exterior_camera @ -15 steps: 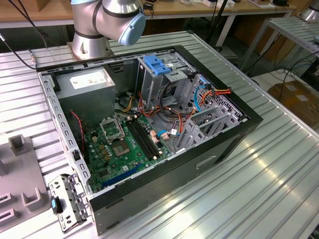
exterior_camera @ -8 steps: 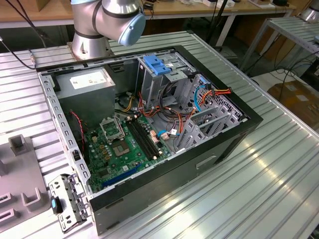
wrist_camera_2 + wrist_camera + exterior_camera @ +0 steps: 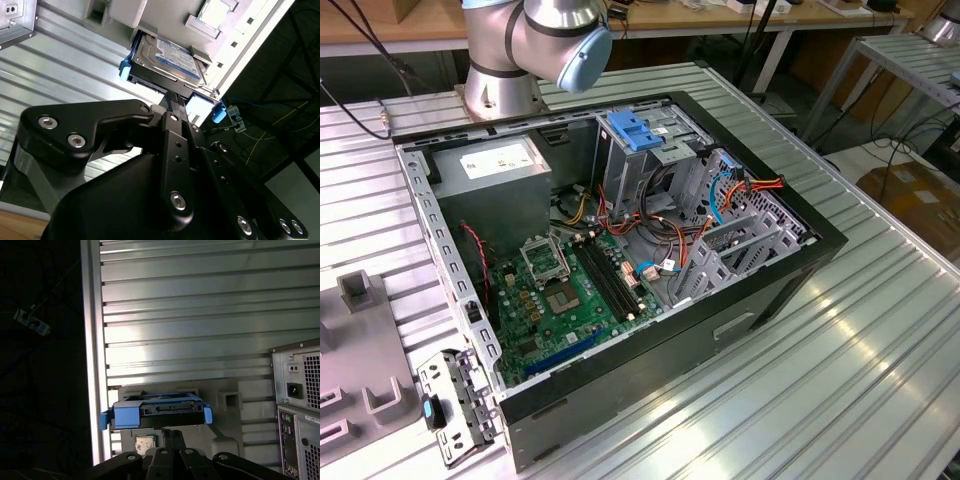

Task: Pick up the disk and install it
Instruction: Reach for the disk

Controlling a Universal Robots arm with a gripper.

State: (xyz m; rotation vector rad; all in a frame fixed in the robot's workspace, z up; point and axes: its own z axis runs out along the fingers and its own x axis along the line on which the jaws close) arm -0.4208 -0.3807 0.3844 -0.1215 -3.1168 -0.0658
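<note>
Exterior view: open computer case [image 3: 770,290] lying on its side on the ribbed metal worktop [image 3: 840,380]. A light-blue bracket [image 3: 635,130] sits in its drive bay, and the arm [image 3: 535,40] is based beside it. Second wrist view: claw [image 3: 172,97], fingers drawn together with nothing seen between them, tips at the near end of the disk [image 3: 172,55]; whether they touch it cannot be told. The disk stands straight ahead of the claw, label facing sideways, upright in a pale grey fixture [image 3: 125,12]. This probably fixes its pose and offers one end for pickup. Its long axis is judged to run directly away from the claw, with blue rails [image 3: 125,70] along either flank. First wrist view: the disk [image 3: 160,410] is seen end-on just beyond the claw [image 3: 172,432], not yet installed.
</note>
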